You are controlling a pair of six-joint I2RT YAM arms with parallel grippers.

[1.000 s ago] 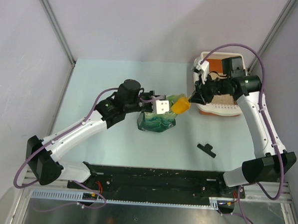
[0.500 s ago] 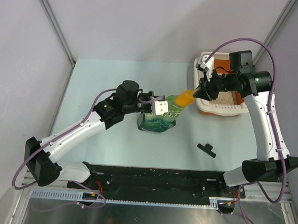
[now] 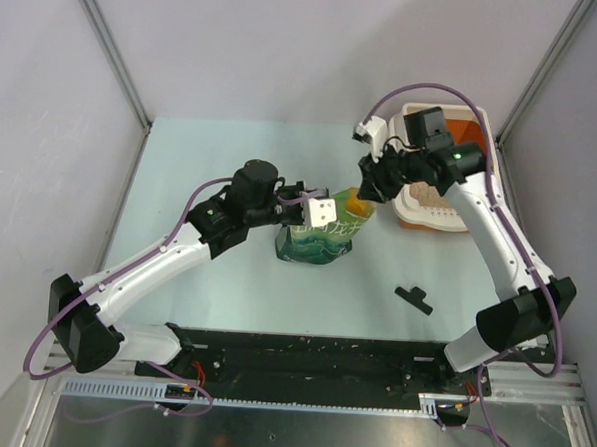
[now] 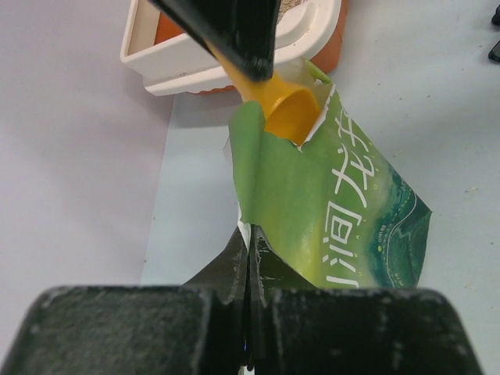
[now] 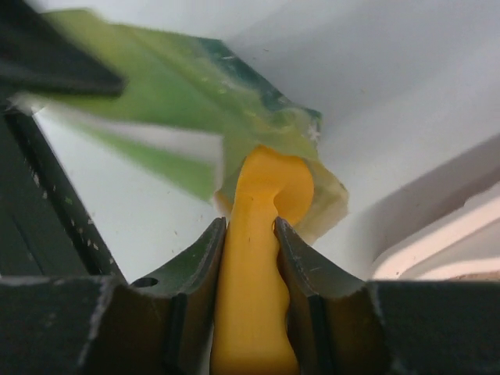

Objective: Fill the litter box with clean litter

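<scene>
In the green bag, scoop bowl half hidden, right gripper clamped on handle

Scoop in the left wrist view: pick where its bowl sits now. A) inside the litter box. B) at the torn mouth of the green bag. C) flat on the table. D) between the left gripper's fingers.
B: the yellow-orange scoop has its bowl at the green bag's torn top, its handle clamped by the right gripper.

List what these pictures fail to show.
- Contents of the green bag: hidden by its own walls in every view.
- Load of the scoop: left wrist shows only part of the bowl's inside.
- Fill of the litter box: top view, right arm partly covers it; left wrist, edge cuts it off.
- Black piece: too small, top view.
</scene>
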